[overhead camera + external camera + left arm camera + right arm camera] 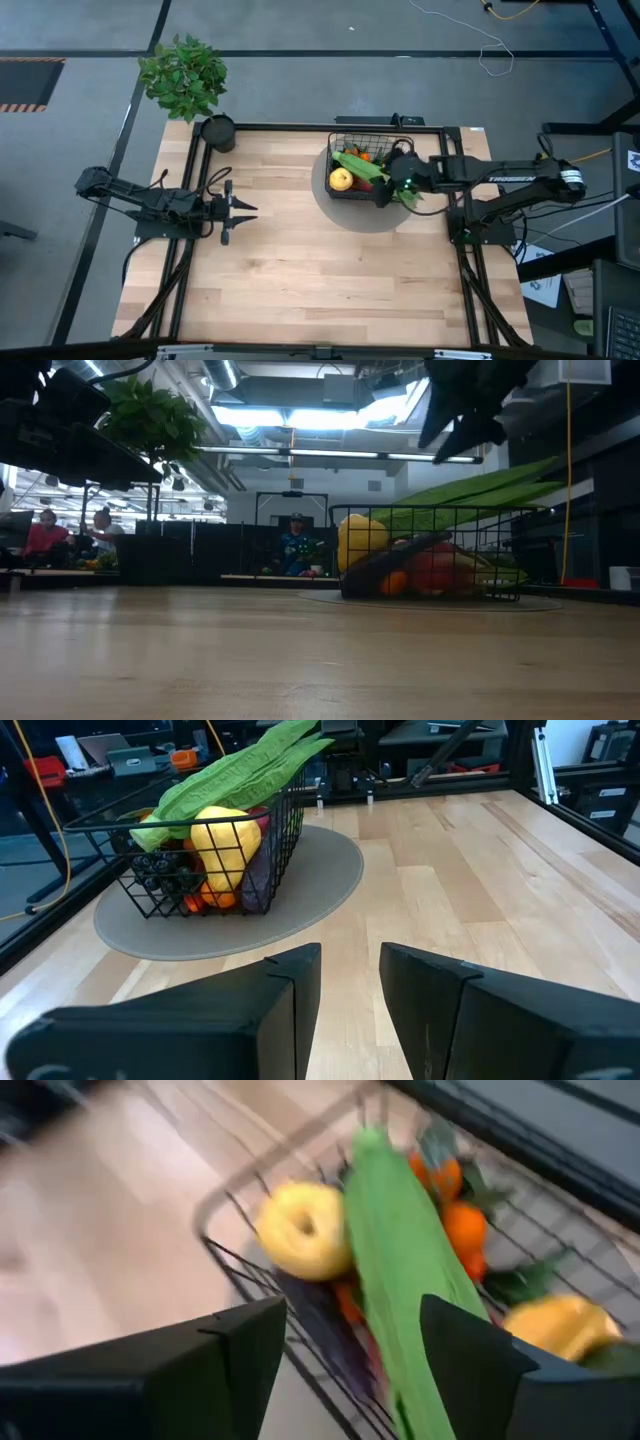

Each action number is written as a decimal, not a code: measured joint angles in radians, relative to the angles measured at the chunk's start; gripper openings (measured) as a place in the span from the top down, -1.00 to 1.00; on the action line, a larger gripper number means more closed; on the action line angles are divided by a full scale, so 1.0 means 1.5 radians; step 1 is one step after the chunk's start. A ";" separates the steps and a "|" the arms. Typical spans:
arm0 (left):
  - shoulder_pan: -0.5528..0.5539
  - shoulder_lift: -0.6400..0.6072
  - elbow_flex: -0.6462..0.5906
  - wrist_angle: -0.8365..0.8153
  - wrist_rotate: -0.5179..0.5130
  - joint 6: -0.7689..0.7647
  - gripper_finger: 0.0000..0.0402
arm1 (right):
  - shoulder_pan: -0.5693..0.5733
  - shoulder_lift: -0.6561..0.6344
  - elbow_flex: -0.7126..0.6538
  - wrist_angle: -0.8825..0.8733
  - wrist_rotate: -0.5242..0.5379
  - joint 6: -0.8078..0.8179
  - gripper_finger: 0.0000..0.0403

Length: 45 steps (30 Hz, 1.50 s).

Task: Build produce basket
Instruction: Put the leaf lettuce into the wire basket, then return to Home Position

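Overhead, one basket (368,165) sat on a round grey mat (350,212) near the table's far edge, holding two green bean pods (400,1270), one lemon (341,179) and several orange pieces (462,1225). The right gripper (385,192) hovered released above it; the left gripper (240,210), partly parted, held nothing.

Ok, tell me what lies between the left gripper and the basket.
Only bare wooden tabletop lies between the left gripper and the basket, then the grey round mat's edge under it. The high view shows this.
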 joint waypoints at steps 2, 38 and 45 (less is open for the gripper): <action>0.000 0.000 0.000 0.000 0.000 0.000 0.51 | 0.000 0.023 -0.003 -0.015 0.020 0.009 -0.09; 0.000 0.000 0.000 0.000 0.000 0.001 0.51 | 0.002 0.199 0.136 -0.210 0.168 0.032 -0.09; 0.000 0.000 0.000 0.000 0.000 0.005 0.51 | 0.038 0.199 0.152 -0.242 0.025 0.102 -0.09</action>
